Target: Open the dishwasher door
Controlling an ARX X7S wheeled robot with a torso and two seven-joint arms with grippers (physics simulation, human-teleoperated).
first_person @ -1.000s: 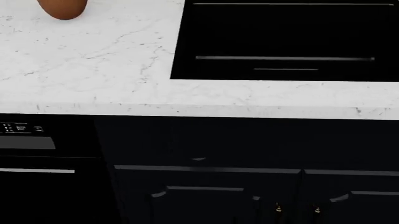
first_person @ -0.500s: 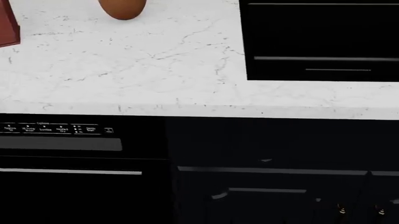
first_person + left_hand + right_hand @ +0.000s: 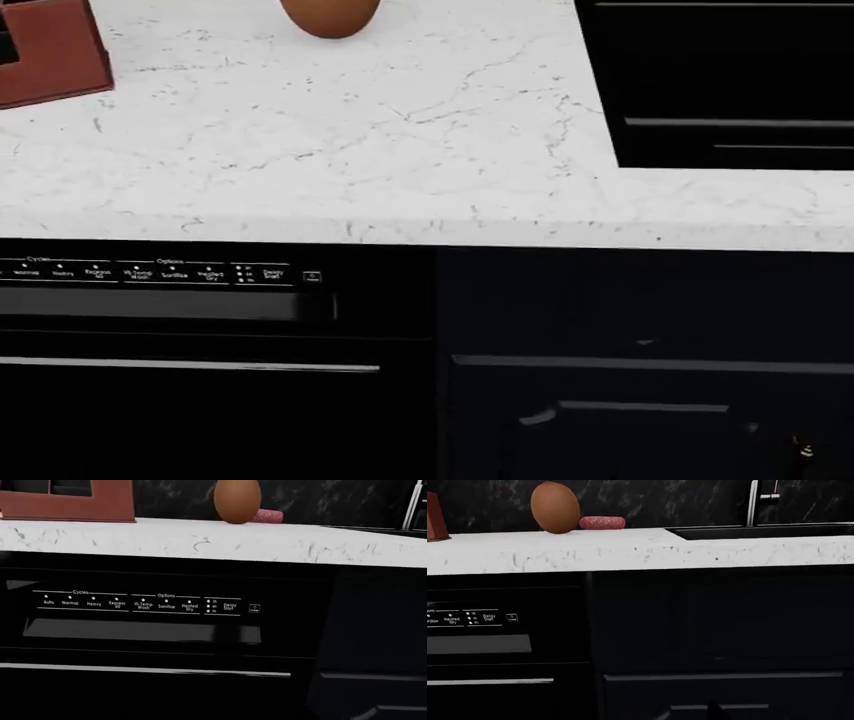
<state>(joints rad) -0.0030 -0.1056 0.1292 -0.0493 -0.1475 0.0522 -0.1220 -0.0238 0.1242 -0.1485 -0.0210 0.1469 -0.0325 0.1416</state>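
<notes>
The dishwasher door [image 3: 200,420] is the glossy black front under the left part of the counter. It stands shut, with a strip of white control labels, a grey recessed handle [image 3: 160,305] and a thin silver line below it. In the left wrist view the dishwasher door [image 3: 147,695] fills most of the picture, close and head-on, and its handle [image 3: 140,630] is level with the camera. In the right wrist view the door [image 3: 500,700] lies off to one side. One small cabinet knob shows low on the right of the head view. My left gripper is out of view.
A white marble countertop [image 3: 400,150] overhangs the door. On it stand a brown egg-shaped object [image 3: 330,15] and a red-brown block [image 3: 54,60]. A black inset basin [image 3: 734,80] with a faucet [image 3: 757,502] lies to the right. Dark navy panelled cabinet doors [image 3: 641,400] adjoin the dishwasher.
The head view has swung left. The counter, basin and cabinets slid right, and much more of the dishwasher door came into view. The cabinet knobs drifted to the picture's right edge.
</notes>
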